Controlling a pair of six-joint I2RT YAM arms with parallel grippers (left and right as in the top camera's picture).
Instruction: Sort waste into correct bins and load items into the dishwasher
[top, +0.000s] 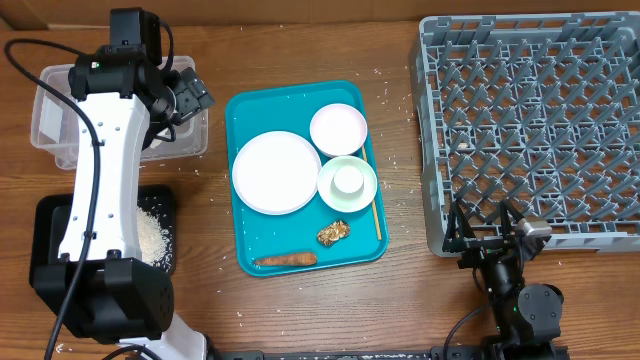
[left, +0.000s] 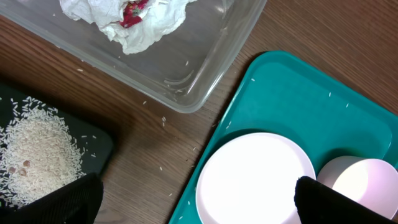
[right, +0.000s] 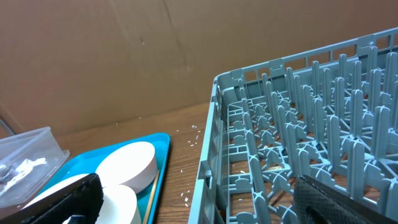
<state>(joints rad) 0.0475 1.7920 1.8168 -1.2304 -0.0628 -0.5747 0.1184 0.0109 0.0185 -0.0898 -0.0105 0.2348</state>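
Hovering by clear tub (left: 205, 68), left gripper (left: 199, 199) spread wide, empty; napkin (left: 140, 25) and red wrapper (left: 132, 12) lie inside. Right gripper (top: 487, 235), jaws apart, empty, beside grey rack (top: 530, 130). Plate (top: 276, 172) and bowls (top: 338, 128) sit on teal tray (top: 260, 235), cup (top: 348, 180) in one bowl.

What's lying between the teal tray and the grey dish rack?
Only bare wooden table with a few stray rice grains, seen in the overhead view.
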